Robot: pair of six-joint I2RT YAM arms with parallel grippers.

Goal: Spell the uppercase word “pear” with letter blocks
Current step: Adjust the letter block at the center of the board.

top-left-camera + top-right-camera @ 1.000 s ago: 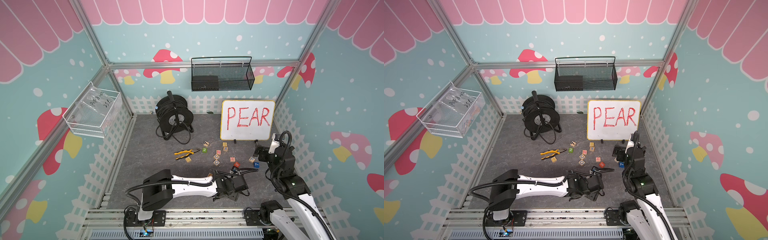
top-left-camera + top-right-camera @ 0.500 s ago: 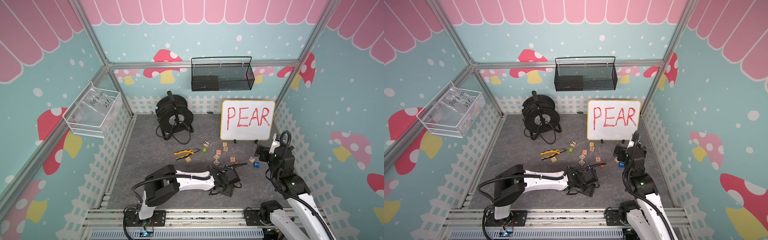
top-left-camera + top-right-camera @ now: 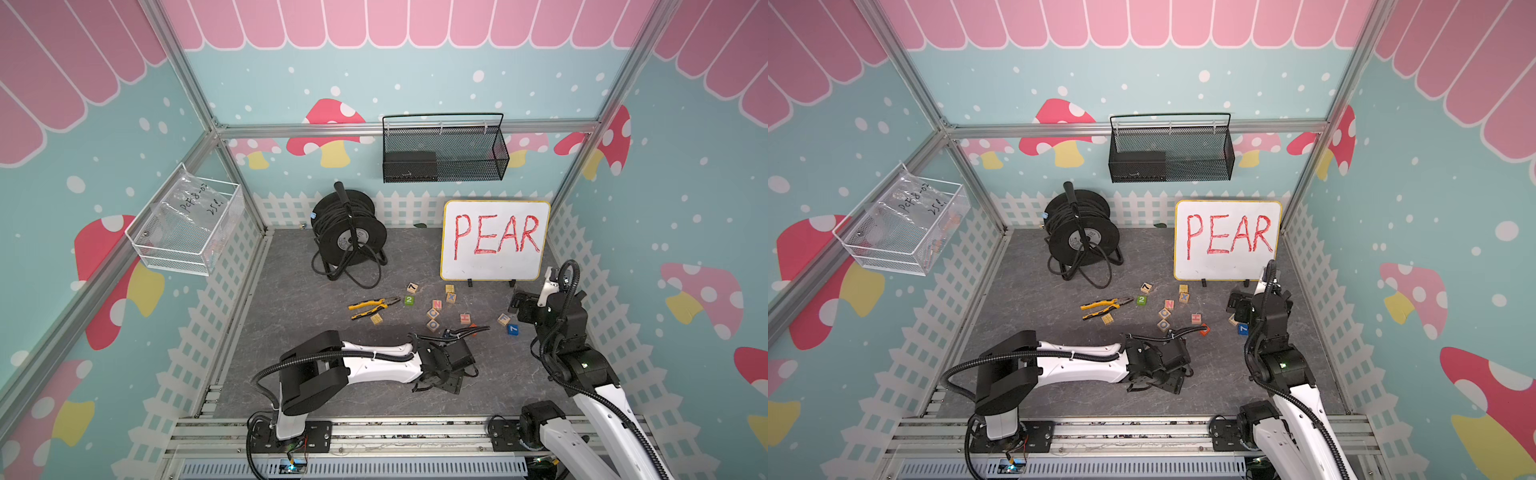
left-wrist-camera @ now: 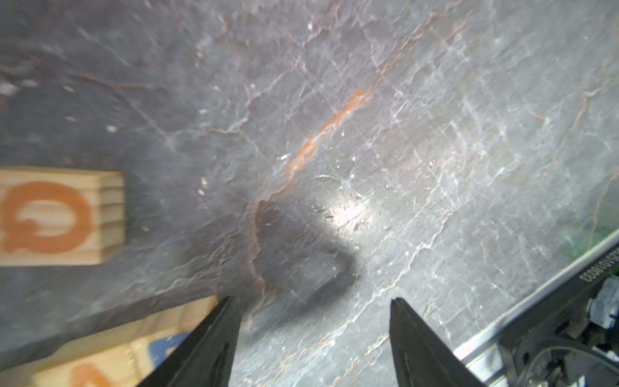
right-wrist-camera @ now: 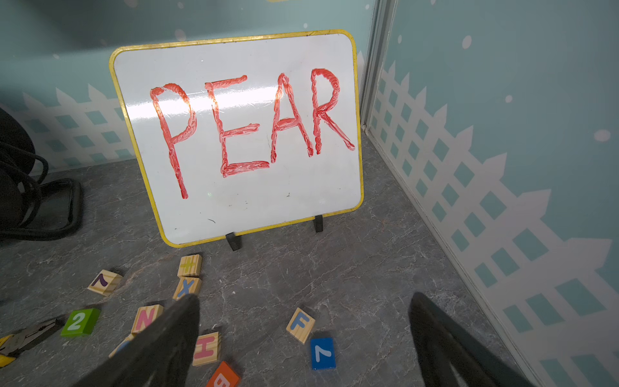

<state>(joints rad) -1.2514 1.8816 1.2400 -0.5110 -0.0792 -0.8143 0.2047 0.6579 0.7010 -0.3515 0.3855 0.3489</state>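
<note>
Left gripper (image 4: 311, 299) — jaws apart, empty — has merely edged sideways, far from the whiteboard (image 3: 494, 266); right gripper (image 5: 303, 298), near it, gapes empty; letter blocks sit side by side near the left one.

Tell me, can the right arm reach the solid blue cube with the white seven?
Probably yes: the right gripper hangs open close by, the blue cube lies uncovered, with only the pale wooden F block beside it.

You're looking at a grey marbled floor (image 3: 291, 291) boxed by teal mushroom-print walls (image 3: 291, 83) — pink scalloped trim (image 3: 332, 25) above, white picket border (image 3: 407, 208) below
</note>
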